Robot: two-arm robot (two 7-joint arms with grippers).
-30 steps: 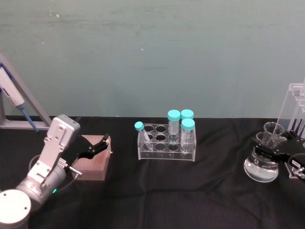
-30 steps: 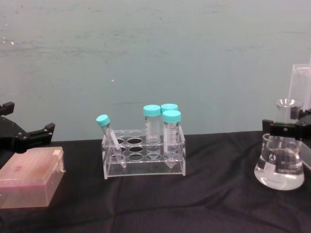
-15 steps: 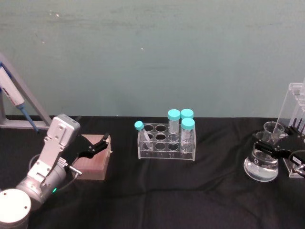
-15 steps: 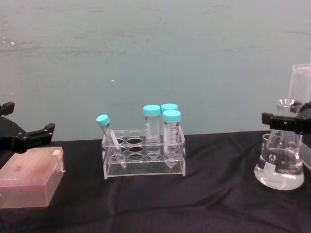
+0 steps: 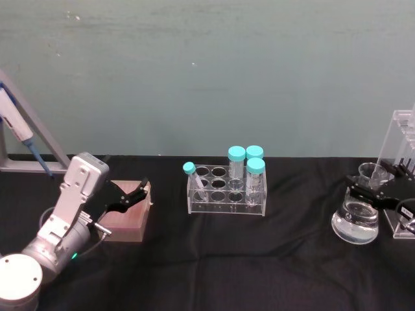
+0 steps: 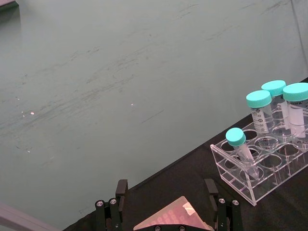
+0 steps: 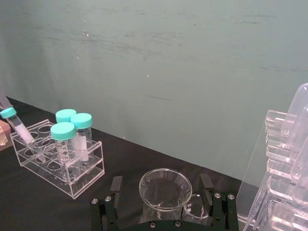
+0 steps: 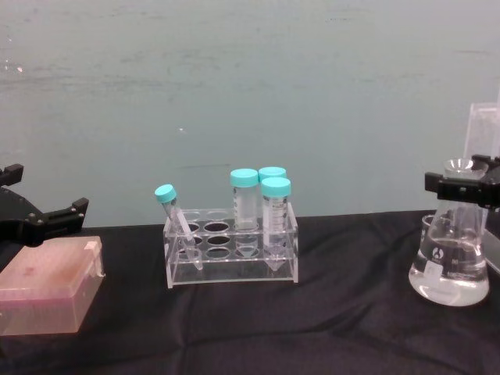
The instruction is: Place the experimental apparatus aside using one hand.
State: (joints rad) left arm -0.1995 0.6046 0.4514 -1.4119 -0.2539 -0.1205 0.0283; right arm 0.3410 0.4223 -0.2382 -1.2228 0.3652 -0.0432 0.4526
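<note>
On the black table [image 5: 272, 259], at its right end, stands the flask [image 5: 355, 221] with clear liquid in its bottom. The beaker [image 5: 372, 172] sits just behind it, and the clear pipette stand [image 5: 403, 139] rises at the far right edge. In the chest view the flask [image 8: 449, 266] stands upright on the cloth, with the beaker partly hidden behind its left side.

The right gripper [image 5: 373, 192] reaches in from the right edge at the flask's neck. From the right wrist view the flask's round mouth [image 7: 165, 187] lies between the two black fingers [image 7: 115, 185], which stand apart on either side with gaps to the glass; the jaws are open around the neck and not pressing it. In the chest view the black fingers [image 8: 457, 187] cross in front of the neck, near its top.

The left gripper [image 5: 133, 197] hangs over the brown box [image 5: 126, 220] at the table's left, its fingers spread apart, holding nothing. In the left wrist view the box's corner [image 6: 175, 219] shows between those fingers.

Mid-table sits a clear tube rack [image 5: 227, 194] with four teal-capped tubes, one leaning at its left end. A blue pipettor [image 5: 19, 133] hangs on a grey stand at the far left.
</note>
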